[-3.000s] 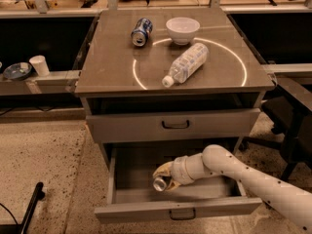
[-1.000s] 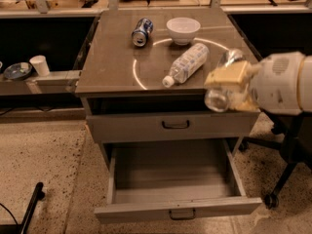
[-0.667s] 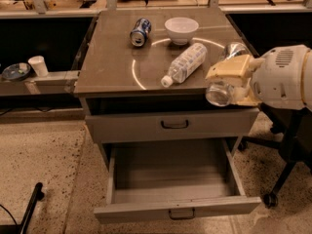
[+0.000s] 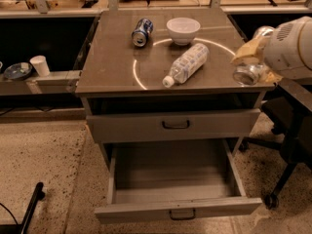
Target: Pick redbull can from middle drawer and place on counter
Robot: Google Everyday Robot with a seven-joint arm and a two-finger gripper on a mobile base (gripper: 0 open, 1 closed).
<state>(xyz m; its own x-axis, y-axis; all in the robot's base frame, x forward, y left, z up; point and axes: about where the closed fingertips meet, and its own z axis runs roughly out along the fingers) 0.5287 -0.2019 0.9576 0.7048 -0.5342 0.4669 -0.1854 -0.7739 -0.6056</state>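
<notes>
My gripper is at the right edge of the counter, just above its front right corner. It is shut on the redbull can, a small silver can held on its side with its round end towards the camera. The middle drawer is pulled open below and nothing shows inside it. The white ring marks the counter top.
On the counter lie a blue-and-white can, a white bowl and a clear bottle on its side. The upper drawer is shut. A white cup stands on a ledge at the left. A chair base is at the right.
The gripper took the can out of the open drawer, rose above counter height, and has moved to the right edge of the counter.
</notes>
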